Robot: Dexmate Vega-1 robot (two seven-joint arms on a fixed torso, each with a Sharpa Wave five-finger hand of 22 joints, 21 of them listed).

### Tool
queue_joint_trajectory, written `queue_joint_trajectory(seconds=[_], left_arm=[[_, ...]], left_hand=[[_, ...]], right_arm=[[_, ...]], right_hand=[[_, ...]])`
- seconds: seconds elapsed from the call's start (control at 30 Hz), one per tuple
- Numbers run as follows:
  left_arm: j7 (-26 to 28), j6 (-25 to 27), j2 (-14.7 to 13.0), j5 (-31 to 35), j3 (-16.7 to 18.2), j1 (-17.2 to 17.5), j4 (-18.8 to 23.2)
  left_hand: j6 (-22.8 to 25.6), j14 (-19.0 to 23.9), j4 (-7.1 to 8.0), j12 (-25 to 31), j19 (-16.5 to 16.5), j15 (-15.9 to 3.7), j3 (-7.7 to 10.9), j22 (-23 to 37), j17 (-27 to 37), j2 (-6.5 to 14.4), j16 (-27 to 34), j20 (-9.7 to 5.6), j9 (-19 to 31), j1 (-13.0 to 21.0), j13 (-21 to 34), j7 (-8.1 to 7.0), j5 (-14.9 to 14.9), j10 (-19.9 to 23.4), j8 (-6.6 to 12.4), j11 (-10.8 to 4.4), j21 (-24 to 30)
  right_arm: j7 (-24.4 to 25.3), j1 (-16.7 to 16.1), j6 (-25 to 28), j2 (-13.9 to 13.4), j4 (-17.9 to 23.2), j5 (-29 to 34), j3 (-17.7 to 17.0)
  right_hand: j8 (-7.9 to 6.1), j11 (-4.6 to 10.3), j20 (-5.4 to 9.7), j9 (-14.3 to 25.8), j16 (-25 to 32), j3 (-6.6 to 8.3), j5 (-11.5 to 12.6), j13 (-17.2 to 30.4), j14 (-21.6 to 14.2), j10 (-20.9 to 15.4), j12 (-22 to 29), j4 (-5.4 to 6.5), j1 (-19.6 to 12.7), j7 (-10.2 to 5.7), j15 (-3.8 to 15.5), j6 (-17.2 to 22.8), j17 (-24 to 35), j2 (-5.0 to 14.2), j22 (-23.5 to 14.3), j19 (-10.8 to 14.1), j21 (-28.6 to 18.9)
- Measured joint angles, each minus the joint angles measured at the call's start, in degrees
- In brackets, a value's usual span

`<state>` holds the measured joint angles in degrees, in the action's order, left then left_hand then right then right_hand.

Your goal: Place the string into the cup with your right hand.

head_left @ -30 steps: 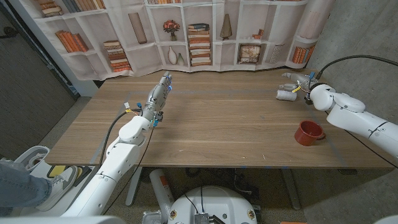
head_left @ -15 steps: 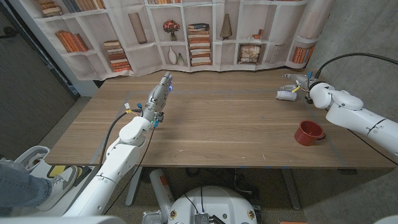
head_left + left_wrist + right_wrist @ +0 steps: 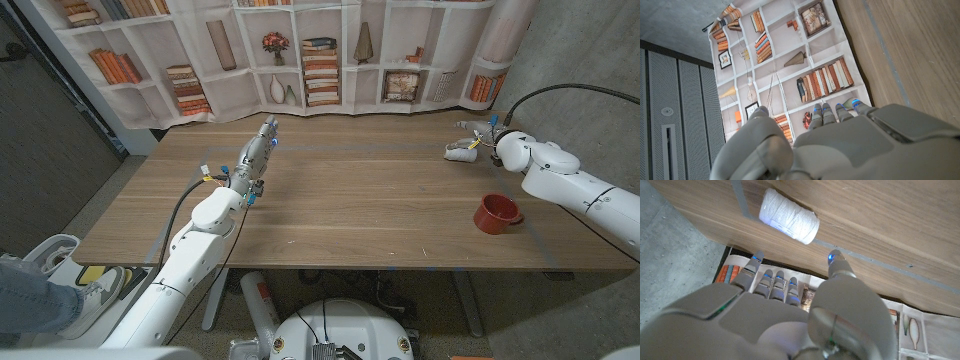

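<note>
Head view is showing the white spool of wound string (image 3: 462,151) lying on its side near the far right corner of the wooden table (image 3: 360,210), with the right hand (image 3: 484,135) hovering just beside it, on the side toward the right edge. Right wrist view is giving the closer look: the hand (image 3: 790,315) is reaching toward the spool (image 3: 789,216) with its fingers (image 3: 774,280) held together in a row and the thumb spread well apart from them, nothing between them. Whether any fingertip is touching the string is hard to tell from the head view; in the wrist view a gap seems to be showing.

A red ceramic cup with a handle (image 3: 496,213) is standing upright nearer the front right corner, well apart from the spool.

Over by the left half of the table, the left hand (image 3: 256,155) is stretching toward the far edge, fingers (image 3: 840,111) straight and close together, holding nothing.
</note>
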<state>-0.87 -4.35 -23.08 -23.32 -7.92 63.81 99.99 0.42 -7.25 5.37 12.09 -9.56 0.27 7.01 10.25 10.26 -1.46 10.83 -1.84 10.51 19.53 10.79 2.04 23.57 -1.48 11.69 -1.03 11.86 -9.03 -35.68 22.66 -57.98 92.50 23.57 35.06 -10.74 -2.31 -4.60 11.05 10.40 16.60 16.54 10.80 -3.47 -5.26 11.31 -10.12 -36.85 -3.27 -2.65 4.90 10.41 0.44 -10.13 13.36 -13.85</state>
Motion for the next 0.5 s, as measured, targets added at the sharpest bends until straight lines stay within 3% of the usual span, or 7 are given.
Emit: queue_joint_trajectory(seconds=[0.5], left_arm=[[0.4,0.7,-0.5,0.0,0.3,0.7,1.2]], left_hand=[[0.0,0.0,-0.03,0.0,0.0,0.0,-0.33,0.0,0.0,0.3,0.0,0.0,0.0,0.3,0.0,0.0,0.0,0.0,0.0,0.0,-0.2]], right_arm=[[-1.6,1.9,0.0,1.5,-2.5,1.4,1.2]], right_hand=[[-0.35,0.16,-0.62,0.0,0.0,0.02,0.2,0.0,0.0,-0.2,0.0,0.02,-1.3,-0.43,0.0,0.4,0.0,-0.65,0.0,0.6,0.3]])
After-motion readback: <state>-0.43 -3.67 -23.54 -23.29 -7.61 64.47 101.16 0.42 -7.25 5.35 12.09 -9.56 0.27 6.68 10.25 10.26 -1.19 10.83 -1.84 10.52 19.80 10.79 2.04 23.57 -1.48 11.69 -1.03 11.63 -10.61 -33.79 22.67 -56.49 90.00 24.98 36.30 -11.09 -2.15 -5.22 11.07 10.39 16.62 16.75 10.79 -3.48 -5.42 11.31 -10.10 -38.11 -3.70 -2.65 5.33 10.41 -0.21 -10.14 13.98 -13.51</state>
